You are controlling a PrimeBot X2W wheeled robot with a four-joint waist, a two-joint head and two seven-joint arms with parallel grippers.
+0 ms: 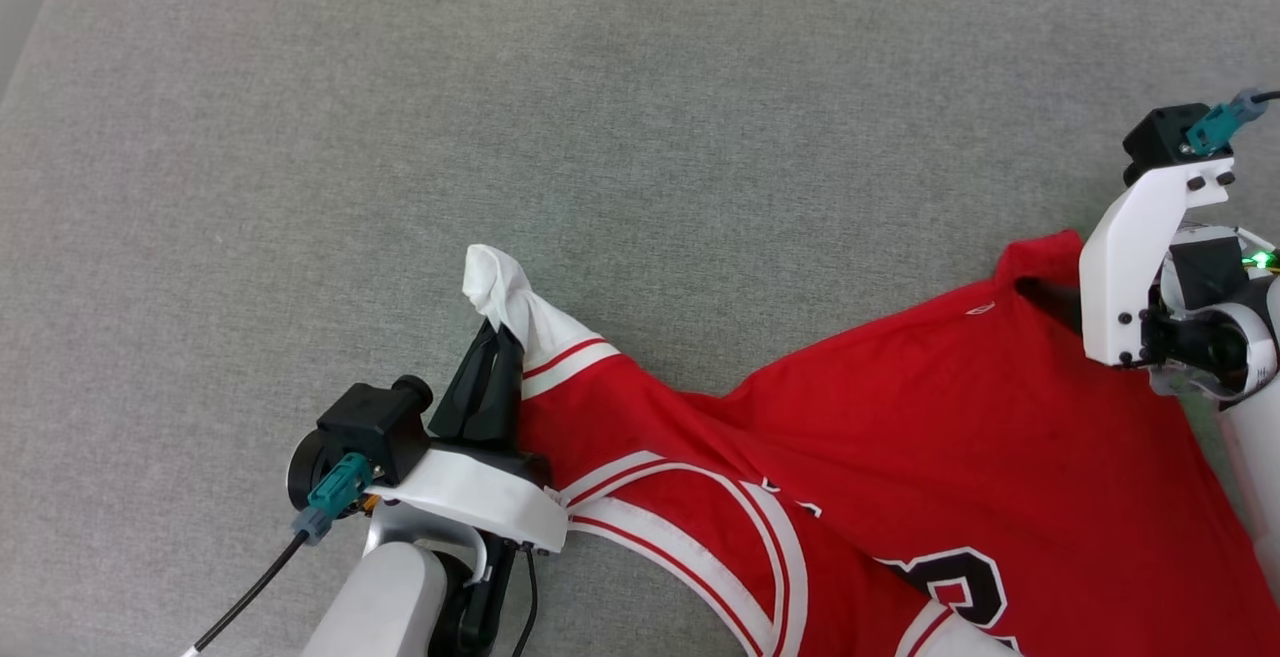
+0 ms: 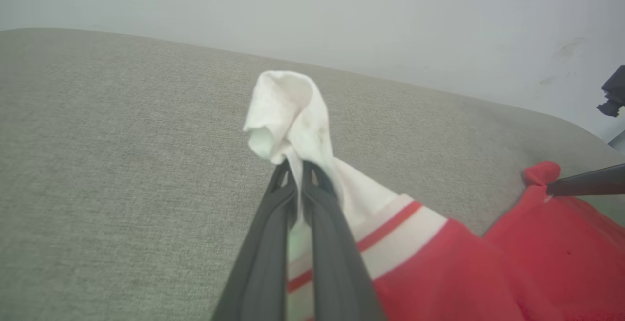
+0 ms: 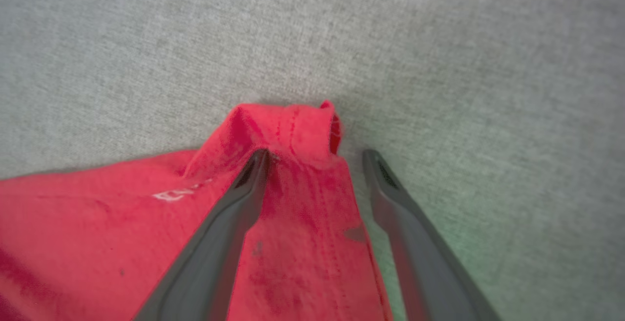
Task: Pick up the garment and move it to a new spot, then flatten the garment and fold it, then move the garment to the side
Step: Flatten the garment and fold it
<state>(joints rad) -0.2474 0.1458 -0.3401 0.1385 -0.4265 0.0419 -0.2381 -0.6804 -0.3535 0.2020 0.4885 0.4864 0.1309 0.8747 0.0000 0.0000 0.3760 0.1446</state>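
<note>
Grey woven fabric surface point(image 1: 500, 137) across the frame, red short-sleeved T-shirt point(image 1: 900, 407) with white striped sleeves crumpled at lower right, left hand point(image 2: 293, 165) at lower centre clamped on the white sleeve tip point(image 2: 288, 111), right hand point(image 3: 317, 154) at right edge, fingers apart over a bunched red corner.

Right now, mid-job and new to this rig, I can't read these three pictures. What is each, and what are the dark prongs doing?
The wide picture looks down from the robot's head; the other two look along each arm's two gripper fingers. On the grey fabric surface lies the garment, a red shirt with white striped sleeves. The left gripper is shut on the garment's bunched white sleeve. The right gripper is open, its fingers either side of a puckered red corner, holding nothing.
</note>
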